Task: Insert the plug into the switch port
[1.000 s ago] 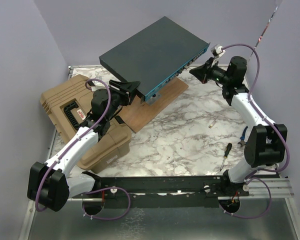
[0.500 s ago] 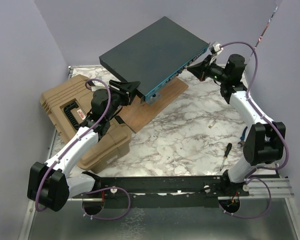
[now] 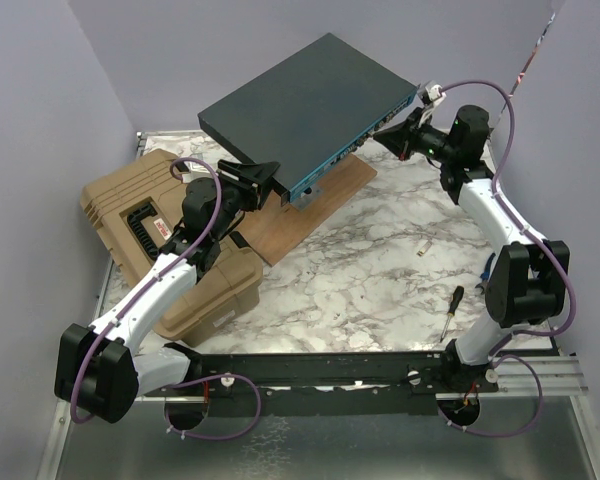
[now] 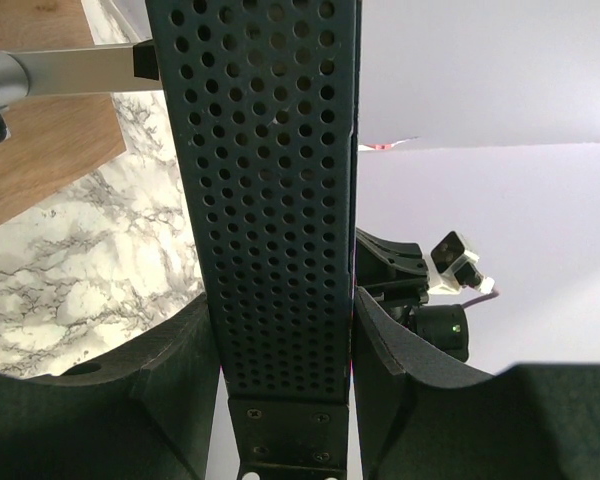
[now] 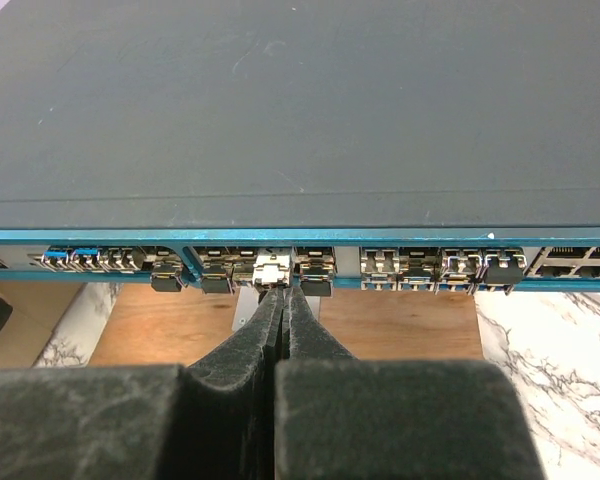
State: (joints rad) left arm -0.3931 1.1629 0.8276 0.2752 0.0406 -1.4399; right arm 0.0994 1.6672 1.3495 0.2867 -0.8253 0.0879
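The switch (image 3: pixel 300 105), a wide dark grey box with a teal front face (image 5: pixel 380 238), is lifted and tilted above the wooden board. My left gripper (image 3: pixel 265 180) is shut on its near left end, one finger on each side of the perforated side wall (image 4: pixel 275 200). A small silver plug (image 5: pixel 270 268) sits in the port row, left of centre in the right wrist view. My right gripper (image 5: pixel 282 292) is shut, and its pinched tips touch the rear of the plug. From above, the right gripper (image 3: pixel 392 138) meets the switch's front a little right of its middle.
A tan ribbed case (image 3: pixel 140 220) lies under the left arm. The wooden board (image 3: pixel 310 205) lies beneath the switch. A screwdriver (image 3: pixel 450 312) and a small white piece (image 3: pixel 425 252) rest on the marble top at the right. Purple walls close the back and sides.
My right gripper has moved left and up to the switch's front until its shut tips reached the port row. The left arm and the switch have stayed still.
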